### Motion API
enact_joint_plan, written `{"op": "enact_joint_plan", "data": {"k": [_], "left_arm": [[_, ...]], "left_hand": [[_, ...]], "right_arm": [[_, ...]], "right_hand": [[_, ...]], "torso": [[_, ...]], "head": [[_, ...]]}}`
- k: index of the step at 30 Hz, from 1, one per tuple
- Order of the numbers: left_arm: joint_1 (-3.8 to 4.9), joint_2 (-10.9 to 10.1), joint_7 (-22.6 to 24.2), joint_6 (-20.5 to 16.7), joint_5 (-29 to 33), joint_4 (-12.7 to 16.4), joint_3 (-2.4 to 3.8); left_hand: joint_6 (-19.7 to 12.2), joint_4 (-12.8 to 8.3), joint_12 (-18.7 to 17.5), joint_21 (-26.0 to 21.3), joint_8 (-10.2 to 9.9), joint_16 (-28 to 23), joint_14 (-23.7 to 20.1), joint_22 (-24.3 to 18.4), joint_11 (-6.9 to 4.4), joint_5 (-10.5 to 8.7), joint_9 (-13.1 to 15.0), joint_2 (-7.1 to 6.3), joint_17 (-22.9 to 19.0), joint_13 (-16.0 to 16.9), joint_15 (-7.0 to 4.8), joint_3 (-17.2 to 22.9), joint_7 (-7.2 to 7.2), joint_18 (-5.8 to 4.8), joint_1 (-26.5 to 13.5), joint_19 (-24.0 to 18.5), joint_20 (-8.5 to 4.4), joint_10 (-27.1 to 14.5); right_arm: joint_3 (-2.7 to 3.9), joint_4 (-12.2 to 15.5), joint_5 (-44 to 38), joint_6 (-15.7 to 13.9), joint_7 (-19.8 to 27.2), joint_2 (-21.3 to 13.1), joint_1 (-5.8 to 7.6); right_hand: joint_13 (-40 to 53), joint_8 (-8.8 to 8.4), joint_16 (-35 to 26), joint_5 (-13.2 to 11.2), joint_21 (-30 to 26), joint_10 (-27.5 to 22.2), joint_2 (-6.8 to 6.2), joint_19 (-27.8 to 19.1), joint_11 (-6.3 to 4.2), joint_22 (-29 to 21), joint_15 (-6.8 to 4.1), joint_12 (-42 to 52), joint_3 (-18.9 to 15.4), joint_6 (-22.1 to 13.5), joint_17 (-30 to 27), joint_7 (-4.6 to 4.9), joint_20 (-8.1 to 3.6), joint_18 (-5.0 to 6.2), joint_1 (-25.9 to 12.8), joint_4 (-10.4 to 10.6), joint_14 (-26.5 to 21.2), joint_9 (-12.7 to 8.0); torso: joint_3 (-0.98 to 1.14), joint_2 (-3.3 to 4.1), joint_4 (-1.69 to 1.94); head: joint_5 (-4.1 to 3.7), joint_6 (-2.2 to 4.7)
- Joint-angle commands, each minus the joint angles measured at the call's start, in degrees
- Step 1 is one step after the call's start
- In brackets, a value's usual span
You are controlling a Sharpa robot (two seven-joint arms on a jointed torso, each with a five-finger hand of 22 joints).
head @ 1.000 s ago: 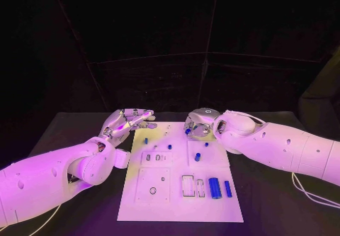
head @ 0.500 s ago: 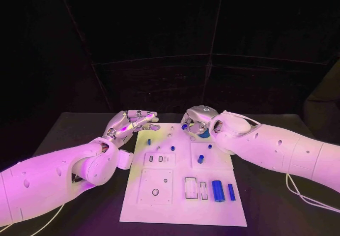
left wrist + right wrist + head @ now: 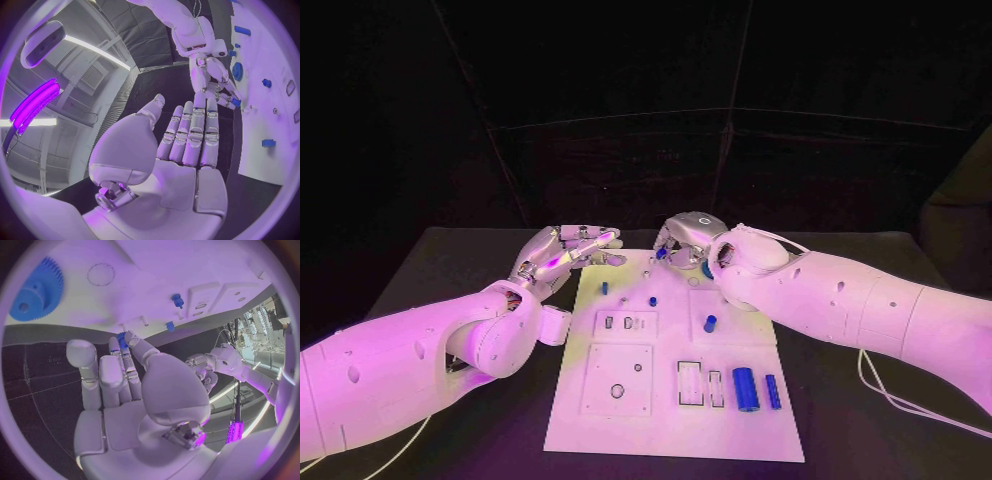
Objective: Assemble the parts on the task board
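The white task board (image 3: pixel 668 420) lies in the middle of the black table. My right hand (image 3: pixel 681 245) hovers over the board's far edge and pinches a small blue part (image 3: pixel 122 339) between thumb and fingertip. A blue gear (image 3: pixel 34 290) lies on the board beside that hand, with two small blue pegs (image 3: pixel 177 300) further along. My left hand (image 3: pixel 564 250) is held flat and holds nothing at the board's far left corner, its fingers (image 3: pixel 195 135) stretched out towards the right hand (image 3: pixel 210 75). More blue pegs (image 3: pixel 708 322) stand mid-board.
A large blue cylinder (image 3: pixel 744 388) and a thinner blue one (image 3: pixel 772 391) lie at the board's near right beside two rectangular slots (image 3: pixel 687 381). A recessed plate with a hole (image 3: pixel 620 378) takes up the near left. Black table (image 3: pixel 444 260) surrounds the board.
My right hand has shifted leftward along the board's far edge with the blue part in its fingertips. The left hand has stayed put. The camera itself moved a little.
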Motion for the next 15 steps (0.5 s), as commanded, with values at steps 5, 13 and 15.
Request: {"op": "enact_joint_plan", "data": {"k": [5,13,15], "left_arm": [[0.22,0.0,0.4,0.6,-0.4,0.2,0.03],[0.46,-0.1,0.6,0.3,-0.4,0.3,0.03],[0.54,-0.1,0.6,0.3,-0.4,0.3,0.03]], "left_hand": [[-0.2,-0.3,-0.3,0.0,-0.4,-0.2,0.0,-0.1,0.24,0.28,-0.1,0.34,0.1,-0.1,0.05,0.0,0.17,0.82,-0.1,0.2,0.08,-0.3],[-0.2,-0.3,-0.3,-0.1,-0.4,-0.2,-0.1,-0.1,0.25,0.28,-0.1,0.36,0.1,-0.1,0.06,0.0,0.18,0.82,-0.1,0.2,0.09,-0.3],[-0.2,-0.3,-0.3,-0.1,-0.4,-0.2,-0.1,-0.1,0.25,0.28,-0.1,0.38,0.1,-0.1,0.06,0.0,0.18,0.82,-0.1,0.2,0.09,-0.3]], "right_arm": [[0.07,-1.3,0.3,0.3,0.1,1.1,0.14],[0.07,-2.5,0.3,1.5,-0.3,2.3,0.14],[0.07,-2.8,0.3,1.8,-0.4,2.5,0.14]], "right_hand": [[-0.1,-0.23,0.3,0.1,0.4,-0.4,-0.32,-0.4,0.17,0.1,0.24,-0.2,0.2,-0.2,0.0,0.08,0.08,-0.27,-0.7,0.3,0.9,-0.1],[-0.2,-0.33,0.4,0.1,0.6,-0.7,-0.53,-0.5,0.22,0.2,0.28,-0.3,0.3,-0.4,0.0,0.09,0.13,-0.28,-0.8,0.6,0.8,-0.1],[-0.2,-0.34,0.4,0.1,0.6,-0.8,-0.55,-0.5,0.23,0.3,0.29,-0.3,0.4,-0.5,-0.1,0.09,0.13,-0.28,-0.9,0.6,0.8,-0.1]], "torso": [[-0.06,0.20,0.08],[-0.03,0.20,0.03],[-0.02,0.20,0.00]], "head": [[0.07,-0.17],[0.40,-0.46],[0.38,-0.53]]}}
